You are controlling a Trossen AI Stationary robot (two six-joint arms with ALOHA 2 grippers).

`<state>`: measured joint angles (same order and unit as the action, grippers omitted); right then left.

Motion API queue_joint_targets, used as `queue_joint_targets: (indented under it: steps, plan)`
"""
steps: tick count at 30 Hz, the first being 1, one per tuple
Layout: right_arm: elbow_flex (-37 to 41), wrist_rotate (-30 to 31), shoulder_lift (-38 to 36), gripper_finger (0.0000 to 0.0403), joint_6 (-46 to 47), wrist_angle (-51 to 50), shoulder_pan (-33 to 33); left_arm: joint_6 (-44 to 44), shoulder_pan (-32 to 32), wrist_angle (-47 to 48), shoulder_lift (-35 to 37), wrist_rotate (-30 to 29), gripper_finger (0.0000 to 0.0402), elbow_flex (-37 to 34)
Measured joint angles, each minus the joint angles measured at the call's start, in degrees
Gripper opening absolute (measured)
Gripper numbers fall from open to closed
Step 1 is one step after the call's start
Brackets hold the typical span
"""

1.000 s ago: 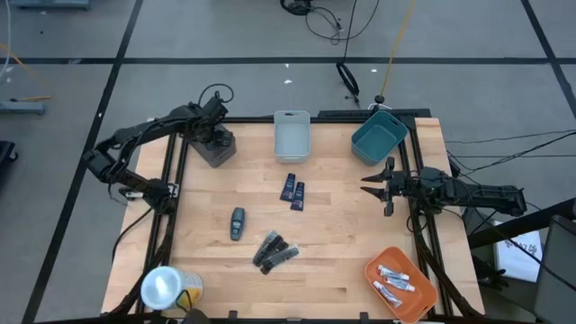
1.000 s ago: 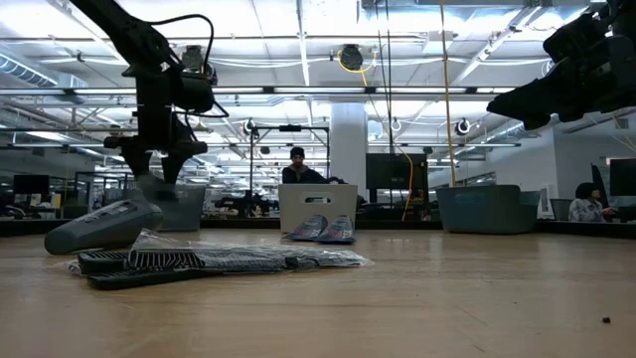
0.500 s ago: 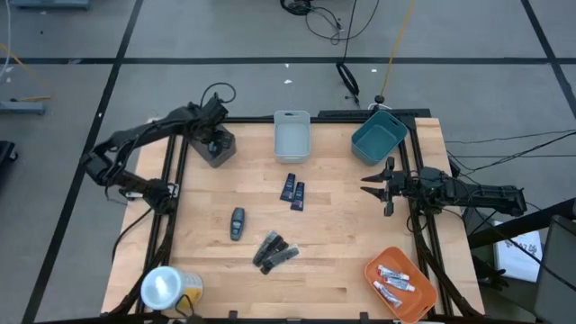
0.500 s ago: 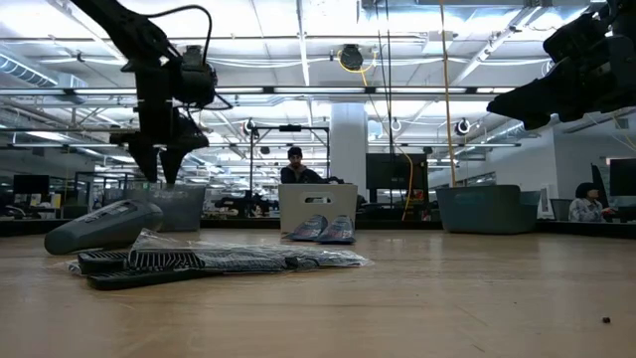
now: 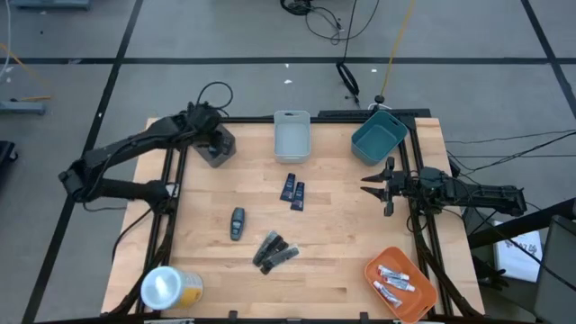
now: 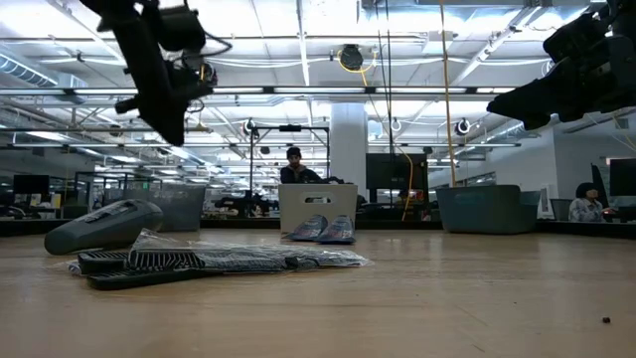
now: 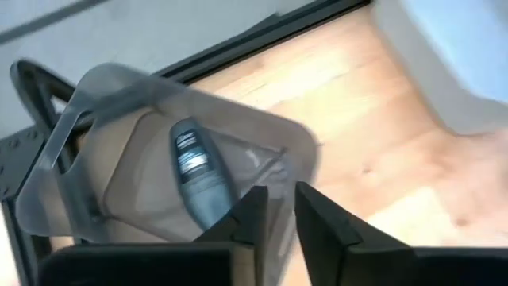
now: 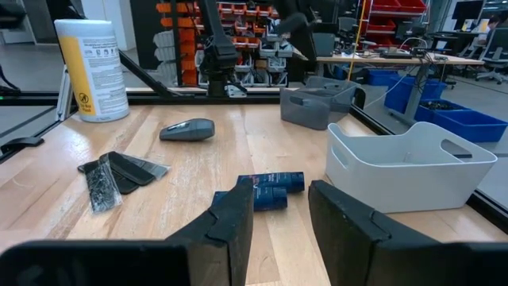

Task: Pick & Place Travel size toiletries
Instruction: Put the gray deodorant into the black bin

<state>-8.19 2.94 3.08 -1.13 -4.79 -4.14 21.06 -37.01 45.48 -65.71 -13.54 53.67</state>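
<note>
The wooden table (image 5: 342,243) carries four bins: a grey bin (image 5: 216,146) at its far left corner, a pale bin (image 5: 292,135), a teal bin (image 5: 378,135), and an orange tray (image 5: 423,301) holding silvery-white tubes (image 5: 394,283).

The left gripper (image 7: 274,208) hangs above the grey bin, jaws nearly together and empty. One grey oval piece (image 7: 198,171) lies in that bin directly below it.

The other grey oval piece (image 5: 237,222) lies on open table toward the near edge from the left gripper, long axis running far-to-near. The left arm is the nearer one. Smooth, rounded plastic.

The black sticks (image 5: 274,252) are flat, ribbed, in clear wrap. The dark blue packets (image 5: 292,190) lie side by side.

The right gripper (image 5: 374,184) waits at the right edge, fingers partly apart, empty.
</note>
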Motion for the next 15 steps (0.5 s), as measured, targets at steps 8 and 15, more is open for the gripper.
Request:
queue_joint_targets:
  steps: [8,15]
  plan:
    - [0.0,0.02,0.01,0.0114,0.01,-0.01,0.0,1.13,8.79,-1.0,6.82,0.03,0.0009,-0.01]
    - [0.0,0.0,0.01,0.0114,0.0,-0.01,0.0,-3.17,20.67,-4.9,8.98,1.37,0.0006,-0.02]
